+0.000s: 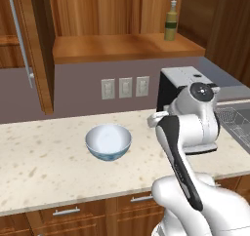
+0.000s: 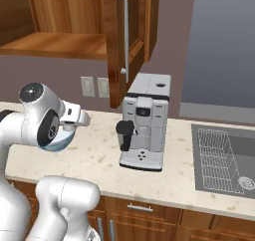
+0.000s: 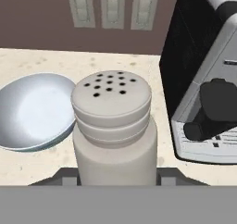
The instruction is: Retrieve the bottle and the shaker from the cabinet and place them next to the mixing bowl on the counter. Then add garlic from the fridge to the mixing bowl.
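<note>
Shaker between bowl and coffee machine, over the counter

The shaker (image 3: 113, 126) stands upright in the hand's grip, above the counter (image 1: 44, 167), with the mixing bowl (image 1: 108, 141) just to its left and the coffee machine (image 2: 144, 120) to its right. Behind, on the open cabinet's shelf (image 1: 122, 47), stands the bottle (image 1: 170, 23); the sink (image 2: 224, 160) lies right of the machine.

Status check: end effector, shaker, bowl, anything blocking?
End effector shut on shaker, above counter. Mixing bowl beside it, bottle on cabinet shelf. Coffee machine close on other side.
</note>
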